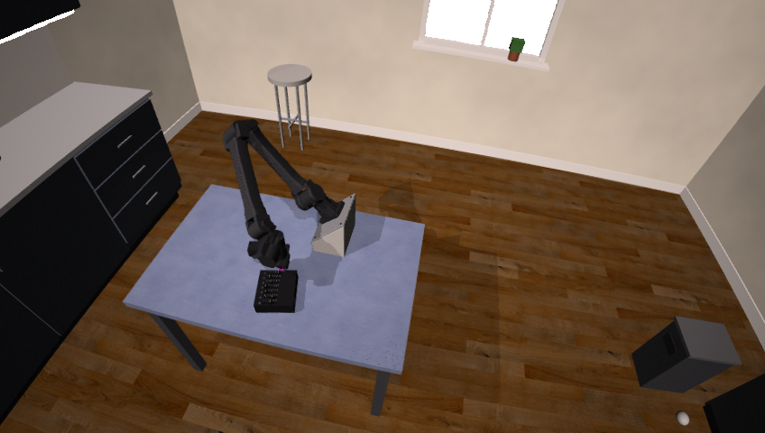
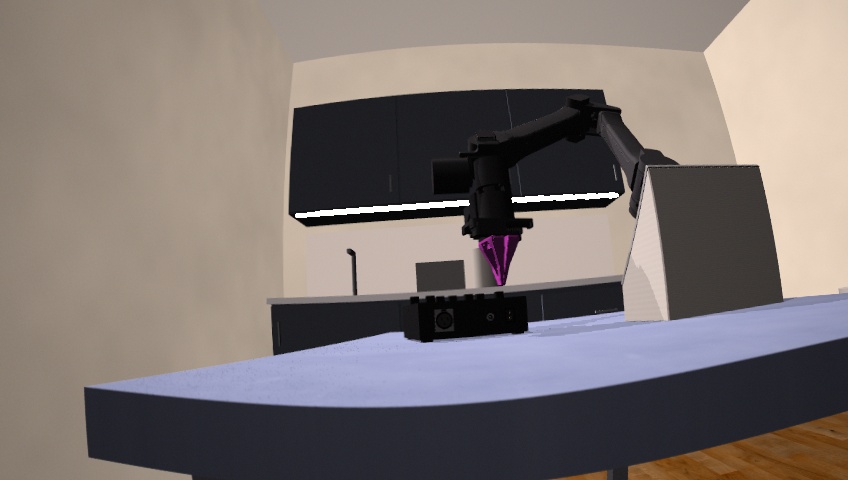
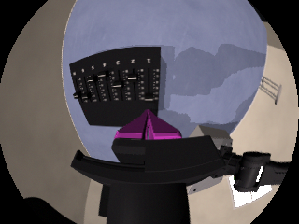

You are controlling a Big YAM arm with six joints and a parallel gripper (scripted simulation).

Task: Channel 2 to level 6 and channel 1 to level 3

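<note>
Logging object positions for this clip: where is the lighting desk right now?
In the top view the lighting desk stands on the blue-grey table, toward its near-left part, directly below the shut gripper and in front of the arm's grey pedestal.
</note>
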